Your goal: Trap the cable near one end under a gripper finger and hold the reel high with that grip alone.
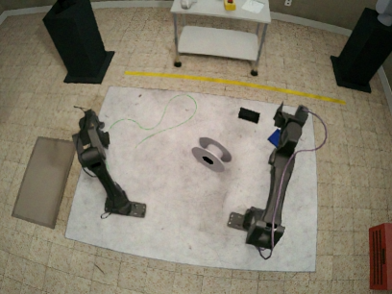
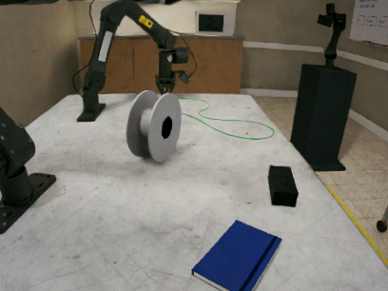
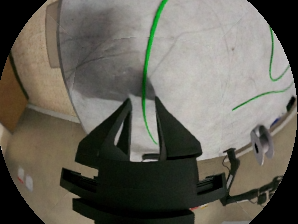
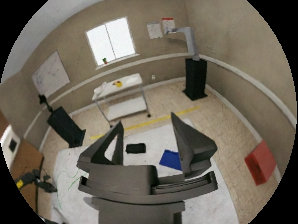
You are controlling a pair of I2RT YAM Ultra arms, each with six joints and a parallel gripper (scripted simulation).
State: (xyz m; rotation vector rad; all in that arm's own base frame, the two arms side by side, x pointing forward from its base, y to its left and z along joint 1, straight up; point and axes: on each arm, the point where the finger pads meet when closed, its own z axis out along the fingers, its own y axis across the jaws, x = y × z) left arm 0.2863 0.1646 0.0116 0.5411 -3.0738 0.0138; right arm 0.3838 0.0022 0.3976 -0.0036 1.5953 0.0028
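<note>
The grey reel (image 1: 211, 154) (image 2: 154, 126) stands on its rims in the middle of the white table mat (image 1: 168, 226); it also shows small in the left wrist view (image 3: 261, 144). The thin green cable (image 1: 196, 108) (image 2: 238, 120) (image 3: 148, 50) lies in loose curves on the mat, apart from the reel. My left gripper (image 1: 90, 116) (image 2: 164, 88) (image 3: 142, 100) is slightly open and empty, pointing down just above one end of the cable. My right gripper (image 1: 280, 112) (image 4: 145, 120) is wide open and empty, held high at the mat's other side, far from reel and cable.
A black block (image 1: 249, 114) (image 2: 282, 185) and a blue notebook (image 1: 275, 137) (image 2: 238, 257) (image 4: 170, 159) lie on the mat near the right arm. Black pedestals (image 1: 77, 38) (image 2: 323, 114), a white cart (image 1: 218, 29) and a red crate (image 1: 380, 257) stand off the mat.
</note>
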